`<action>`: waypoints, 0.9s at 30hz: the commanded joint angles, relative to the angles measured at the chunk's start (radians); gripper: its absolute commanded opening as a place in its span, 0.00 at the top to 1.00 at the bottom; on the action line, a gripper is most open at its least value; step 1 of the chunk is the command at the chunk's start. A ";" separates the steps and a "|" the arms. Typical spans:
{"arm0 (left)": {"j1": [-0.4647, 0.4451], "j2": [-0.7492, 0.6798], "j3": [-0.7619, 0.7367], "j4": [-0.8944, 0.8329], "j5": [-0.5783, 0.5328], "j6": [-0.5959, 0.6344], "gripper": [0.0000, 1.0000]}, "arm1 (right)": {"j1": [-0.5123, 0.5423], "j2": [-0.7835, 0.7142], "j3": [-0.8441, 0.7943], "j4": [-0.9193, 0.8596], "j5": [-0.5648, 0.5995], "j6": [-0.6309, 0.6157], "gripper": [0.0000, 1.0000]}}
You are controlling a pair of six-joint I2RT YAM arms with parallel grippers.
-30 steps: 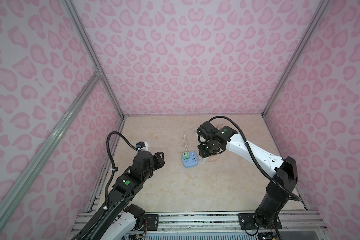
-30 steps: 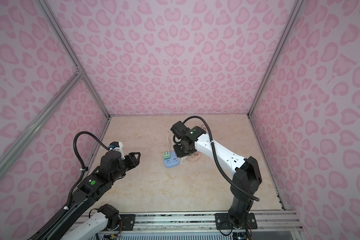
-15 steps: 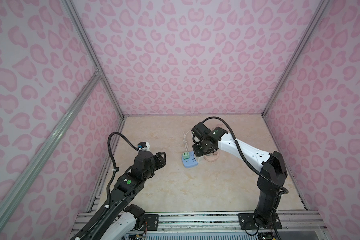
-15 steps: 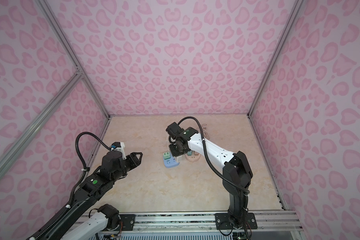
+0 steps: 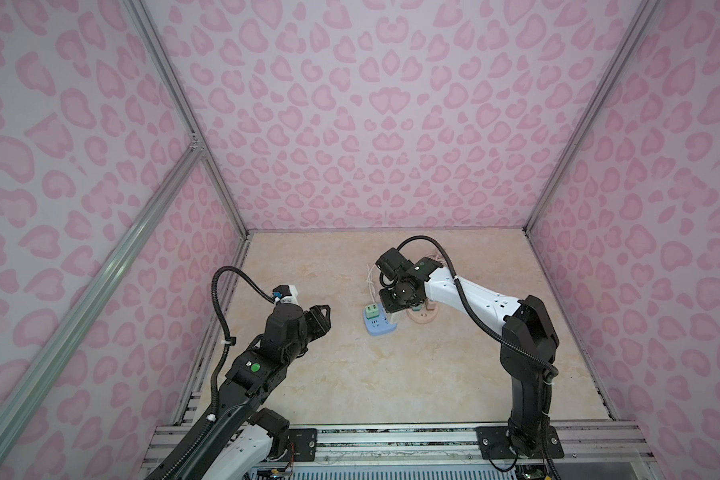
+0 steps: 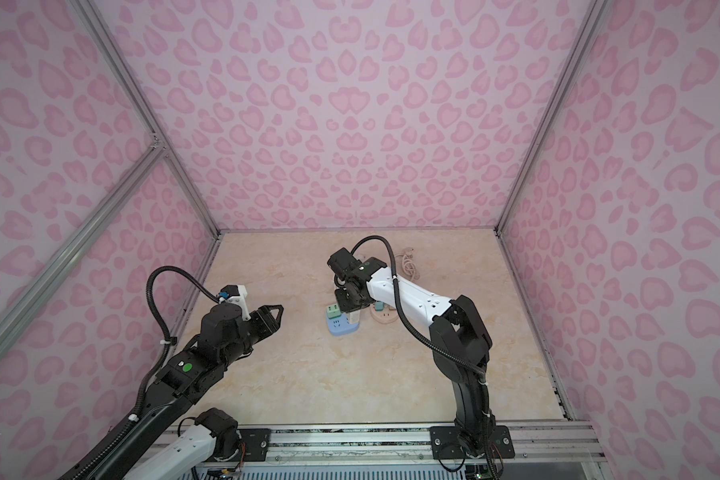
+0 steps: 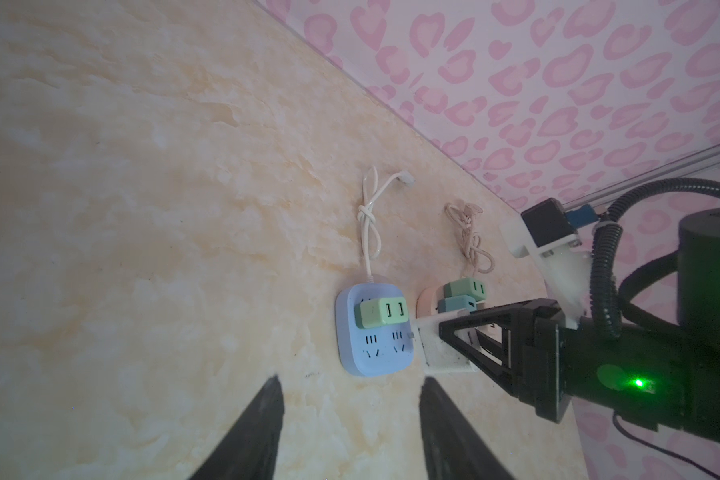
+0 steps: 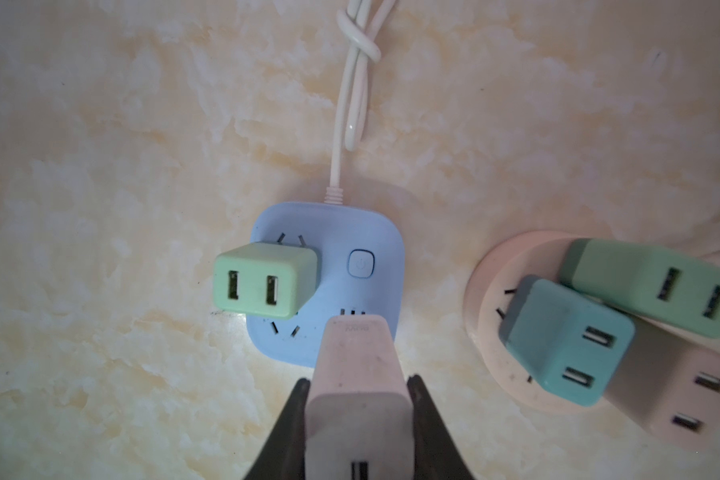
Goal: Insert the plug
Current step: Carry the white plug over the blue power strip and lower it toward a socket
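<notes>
My right gripper (image 8: 358,380) is shut on a pale pink-white plug (image 8: 356,365), its jaws pressed on both sides of it. The plug hangs just over the blue power strip (image 8: 337,232), above the near right socket, prongs pointing down close to the face. A light green plug (image 8: 262,282) sits in the strip's left socket. Both top views show the gripper (image 5: 395,309) (image 6: 352,309) over the strip (image 5: 377,328) (image 6: 341,328). My left gripper (image 5: 327,309) (image 7: 352,380) stands open and empty, left of the strip (image 7: 362,361) and off the floor.
A round pink power strip (image 8: 487,316) (image 5: 422,318) lies right beside the blue one, carrying a teal plug (image 8: 558,340), a green plug (image 8: 649,286) and a pink plug (image 8: 674,395). Knotted white cord (image 8: 354,83) runs back from the blue strip. Patterned walls close in three sides.
My right gripper has carried the plug leftwards from above the pink strip to above the blue one. The left gripper has barely moved.
</notes>
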 commanded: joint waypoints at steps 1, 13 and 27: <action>0.000 -0.001 -0.003 0.011 -0.015 0.008 0.45 | 0.001 0.017 0.003 0.019 0.004 0.011 1.00; 0.000 0.013 -0.010 0.020 -0.019 0.010 0.45 | 0.003 0.067 -0.005 0.010 0.001 0.017 1.00; 0.000 0.030 -0.023 0.048 -0.013 0.005 0.45 | 0.013 0.023 -0.002 -0.050 0.029 0.001 1.00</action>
